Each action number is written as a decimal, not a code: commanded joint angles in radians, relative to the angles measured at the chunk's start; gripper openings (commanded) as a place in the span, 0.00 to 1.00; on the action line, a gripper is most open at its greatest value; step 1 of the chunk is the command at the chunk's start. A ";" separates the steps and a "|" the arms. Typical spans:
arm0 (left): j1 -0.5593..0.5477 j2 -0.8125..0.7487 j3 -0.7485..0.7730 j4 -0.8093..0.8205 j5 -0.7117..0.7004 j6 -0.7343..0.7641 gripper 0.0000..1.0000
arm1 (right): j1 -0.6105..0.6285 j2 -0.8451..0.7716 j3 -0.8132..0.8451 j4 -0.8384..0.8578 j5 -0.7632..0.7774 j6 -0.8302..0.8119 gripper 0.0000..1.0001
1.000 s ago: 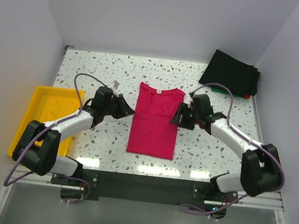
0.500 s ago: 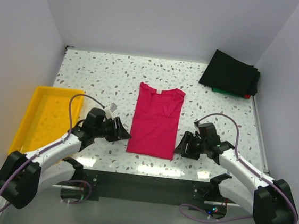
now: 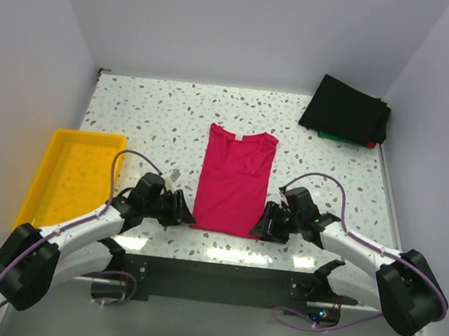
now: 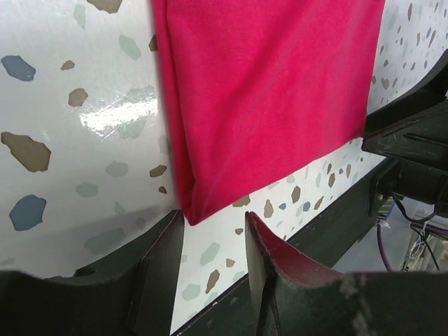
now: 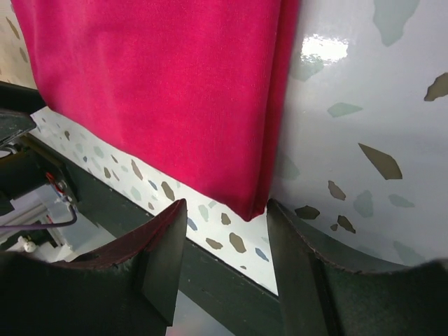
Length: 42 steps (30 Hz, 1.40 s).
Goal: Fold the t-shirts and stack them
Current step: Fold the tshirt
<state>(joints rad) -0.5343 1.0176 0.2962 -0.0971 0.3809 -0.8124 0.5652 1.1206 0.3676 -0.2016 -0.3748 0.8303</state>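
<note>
Pink shirt (image 3: 233, 181) lay folded to a strip; left gripper (image 4: 213, 220) and right gripper (image 5: 225, 208), jaws apart, straddled its near corners. Cross-fold and stacking on the far-right pile (image 3: 347, 110) seemed undone.

Low and inward, left tool (image 3: 187, 212) and right tool (image 3: 259, 224) gape.

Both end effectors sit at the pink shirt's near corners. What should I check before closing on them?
1. The left end effector is open: ok.
2. The right end effector is open: ok.
3. The shirt has its near-left corner lined up with the left gap: ok.
4. Its near-right corner is lined up with the right gap: ok.
5. The shirt lies flat, sleeves folded in: ok.
6. Both are low enough to catch every layer: cannot tell.
</note>
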 commanded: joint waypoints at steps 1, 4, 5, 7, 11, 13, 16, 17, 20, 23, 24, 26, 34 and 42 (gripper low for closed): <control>-0.010 -0.019 -0.011 -0.012 -0.042 -0.007 0.45 | 0.009 0.019 -0.041 0.010 0.059 0.029 0.53; -0.012 -0.027 -0.017 -0.026 -0.056 -0.008 0.45 | 0.009 0.007 -0.056 0.022 0.063 0.042 0.52; -0.013 -0.028 -0.019 -0.026 -0.060 -0.010 0.45 | 0.010 0.004 -0.058 0.022 0.065 0.046 0.51; -0.013 -0.025 -0.026 -0.020 -0.063 -0.011 0.45 | 0.010 0.002 -0.065 0.021 0.065 0.049 0.49; -0.018 -0.014 -0.029 -0.009 -0.065 -0.013 0.45 | 0.010 -0.001 -0.081 0.024 0.068 0.052 0.43; -0.023 -0.008 -0.032 -0.003 -0.065 -0.018 0.45 | 0.012 0.001 -0.084 0.027 0.070 0.053 0.39; -0.027 -0.004 -0.037 0.008 -0.068 -0.025 0.45 | 0.010 0.004 -0.085 0.028 0.071 0.049 0.34; -0.029 -0.001 -0.037 0.010 -0.074 -0.027 0.45 | 0.010 0.004 -0.084 0.030 0.071 0.050 0.33; -0.032 0.010 -0.043 0.025 -0.076 -0.034 0.45 | 0.010 0.004 -0.085 0.037 0.070 0.053 0.28; -0.038 0.025 -0.051 0.048 -0.082 -0.045 0.45 | 0.010 0.007 -0.088 0.048 0.068 0.058 0.23; -0.039 0.033 -0.055 0.054 -0.082 -0.048 0.45 | 0.010 0.005 -0.088 0.051 0.070 0.061 0.21; -0.043 0.039 -0.060 0.062 -0.086 -0.056 0.45 | 0.010 0.002 -0.096 0.054 0.070 0.064 0.18; -0.067 0.062 -0.081 0.083 -0.112 -0.091 0.40 | 0.012 -0.033 -0.107 0.057 0.065 0.075 0.08; -0.121 0.072 -0.109 0.148 -0.151 -0.149 0.21 | 0.010 -0.126 -0.134 0.019 0.066 0.073 0.02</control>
<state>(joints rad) -0.6312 1.0763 0.2218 0.0532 0.2779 -0.9348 0.5697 1.0290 0.2527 -0.1295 -0.3462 0.9051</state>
